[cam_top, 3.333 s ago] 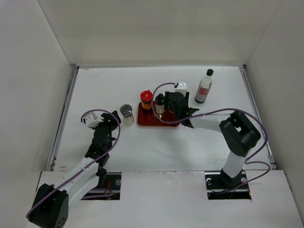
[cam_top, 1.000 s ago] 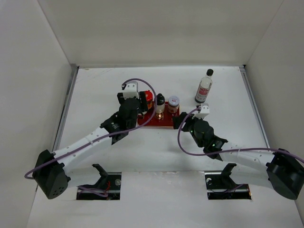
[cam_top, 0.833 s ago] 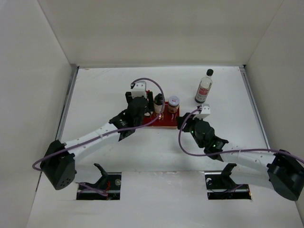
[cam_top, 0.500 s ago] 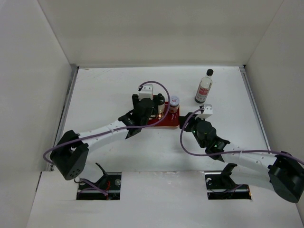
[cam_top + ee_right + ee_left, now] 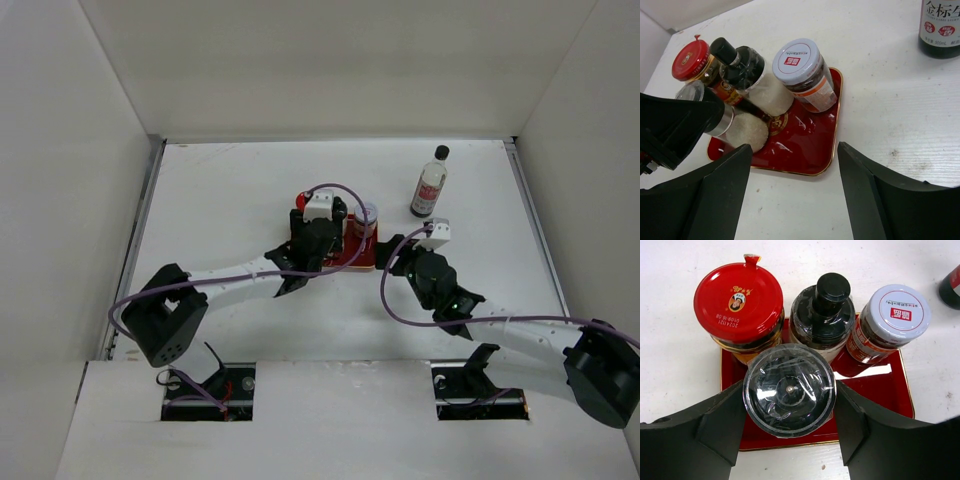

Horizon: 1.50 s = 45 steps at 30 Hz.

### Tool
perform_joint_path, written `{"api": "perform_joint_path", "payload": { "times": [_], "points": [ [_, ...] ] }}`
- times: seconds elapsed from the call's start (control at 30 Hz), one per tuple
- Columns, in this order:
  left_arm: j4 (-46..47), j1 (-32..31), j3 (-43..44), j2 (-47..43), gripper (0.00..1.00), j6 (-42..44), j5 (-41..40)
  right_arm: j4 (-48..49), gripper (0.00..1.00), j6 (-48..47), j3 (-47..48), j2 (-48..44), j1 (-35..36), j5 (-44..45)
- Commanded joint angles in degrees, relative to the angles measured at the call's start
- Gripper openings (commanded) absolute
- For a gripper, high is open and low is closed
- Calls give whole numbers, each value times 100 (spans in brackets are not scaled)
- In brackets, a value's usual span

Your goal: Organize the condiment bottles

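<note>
L gripper (image 5: 790,407) is clamped on the shaker (image 5: 789,389), at near-left corner of the tray (image 5: 875,390). Set it down flat, w/o bumping the red-lid jar (image 5: 738,302), then release. R gripper (image 5: 792,150) is spread, empty.

Item: white table (image 5: 220,190), matte, walled on three sides. Directly on it: one flat red tray (image 5: 805,145) (gold-rimmed, near the middle) and one tall clear black-capped bottle (image 5: 429,185), upright, apart from the tray toward the far right.
</note>
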Motion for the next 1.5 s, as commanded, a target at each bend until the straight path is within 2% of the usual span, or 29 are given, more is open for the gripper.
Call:
{"api": "perform_joint_path", "payload": {
  "times": [0.0, 0.17, 0.27, 0.33, 0.5, 0.6, 0.73, 0.83, 0.93, 1.03, 1.1, 1.17, 1.2, 1.23, 1.3, 1.4, 1.47],
  "points": [
    [396, -58, -50, -240, 34, -92, -269, 264, 76, 61, -29, 7, -42, 54],
    [72, -67, -103, -477, 31, -48, -436, 264, 82, 79, -56, -37, -112, 115],
    [-8, -32, -199, -618, 33, -65, -366, 264, 89, 88, -64, -54, -103, 168],
    [-52, -23, -217, -610, 41, -65, -313, 264, 92, 88, -73, -46, -120, 195],
    [1, -49, -261, -592, 78, -83, -322, 255, 94, 70, -56, -2, -103, 221],
    [123, -14, -313, -758, 85, -65, -304, 246, 94, 79, -47, -2, -94, 221],
    [334, 47, -489, -1196, 88, -30, -296, 211, 91, 61, -38, -28, -94, 326],
    [667, 135, -822, -1741, 86, -30, -287, 71, 74, 53, 67, -81, -94, 344],
    [1299, 372, -1427, -2444, 73, -65, -287, -87, 44, 53, 260, -28, -50, 362],
    [1880, 600, -2105, -3034, 41, -153, -322, -315, 24, 70, 550, 103, 81, 388],
    [1917, 794, -2395, -3280, 27, -284, -339, -491, 18, 79, 822, 147, 108, 440],
    [1934, 969, -2685, -3491, 21, -469, -348, -658, 17, -17, 1199, 252, 143, 467],
    [2013, 1214, -3104, -3692, 19, -931, -287, -763, 20, -157, 1828, 662, 108, 397],
    [2013, 1216, -3108, -3694, 19, -935, -287, -764, 20, -158, 1834, 666, 108, 397],
    [2162, 1330, -3388, -3703, 20, -1181, -252, -834, 27, -298, 2376, 1069, -5, 344],
    [2505, 1567, -3767, -3799, 26, -1217, -252, -940, 48, -798, 3194, 1605, -243, 335],
    [2593, 1682, -3943, -4018, 29, -1225, -217, -1176, 67, -1132, 3773, 1852, -506, 423]
  ]
}}
